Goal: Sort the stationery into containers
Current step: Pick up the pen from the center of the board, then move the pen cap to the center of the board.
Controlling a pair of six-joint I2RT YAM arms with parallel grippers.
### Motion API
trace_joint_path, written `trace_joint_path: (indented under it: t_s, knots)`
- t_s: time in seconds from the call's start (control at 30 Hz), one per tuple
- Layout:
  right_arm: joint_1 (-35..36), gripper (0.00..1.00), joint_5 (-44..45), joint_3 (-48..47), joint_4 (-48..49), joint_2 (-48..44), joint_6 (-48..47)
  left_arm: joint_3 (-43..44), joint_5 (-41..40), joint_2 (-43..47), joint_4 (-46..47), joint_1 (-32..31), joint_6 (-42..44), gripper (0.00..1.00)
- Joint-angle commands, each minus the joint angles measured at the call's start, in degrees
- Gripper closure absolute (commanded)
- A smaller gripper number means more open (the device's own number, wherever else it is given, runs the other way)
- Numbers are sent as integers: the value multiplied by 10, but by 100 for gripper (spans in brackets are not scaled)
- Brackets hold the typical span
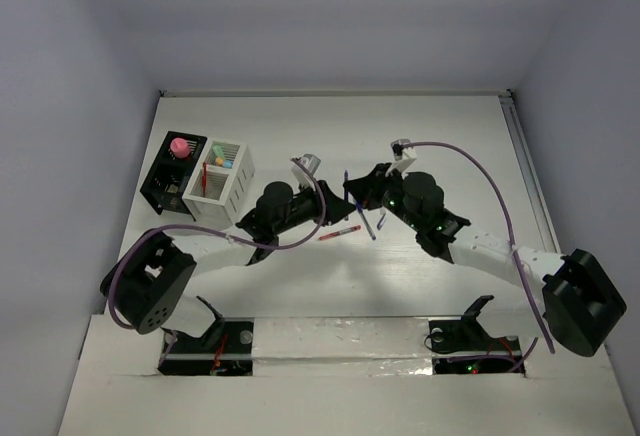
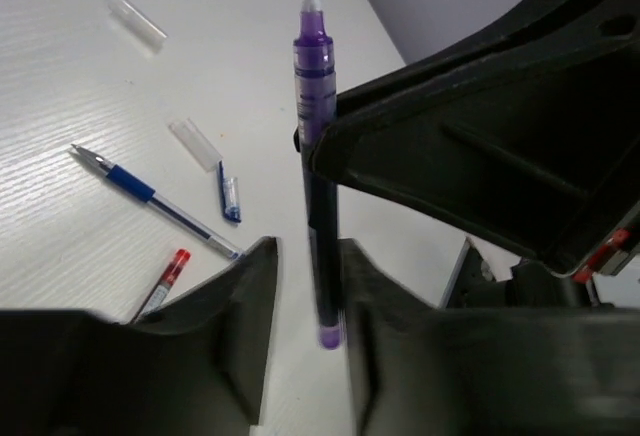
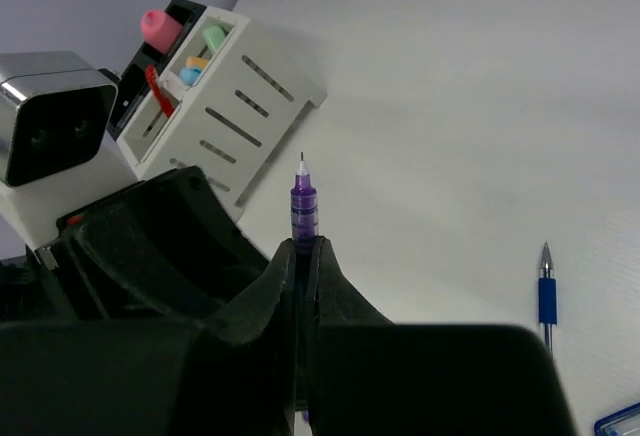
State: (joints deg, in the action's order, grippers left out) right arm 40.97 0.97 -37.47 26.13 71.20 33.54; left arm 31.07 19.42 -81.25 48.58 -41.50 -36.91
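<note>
The left gripper (image 2: 305, 281), right gripper (image 3: 301, 256) and joint housings (image 1: 150, 281) are finished black; links (image 1: 490, 246) are finished white. A purple cable (image 1: 445, 143) is routed along each arm (image 1: 285, 206).

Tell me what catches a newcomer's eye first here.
The purple pen is held above mid-table, pinched in the right hand, with the left hand straddling it. At far left, a pink piece pokes up from the black box beside the white box.
</note>
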Motion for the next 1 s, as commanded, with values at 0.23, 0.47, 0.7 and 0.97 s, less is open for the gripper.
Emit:
trace_joint_path:
  t_s: [0.23, 0.47, 0.7, 0.97]
  knots:
    - [10, 100, 10, -1, 18, -16, 1, 29, -6, 14, 11, 3, 23, 100]
    - [10, 58, 40, -49, -114, -31, -15, 19, -29, 37, -21, 3, 47, 100]
    - [3, 63, 104, -55, -214, -86, -37, 12, -60, 71, -44, 8, 73, 100]
    - [-120, 77, 87, -122, -324, 12, -69, -18, -64, 108, -45, 8, 88, 100]
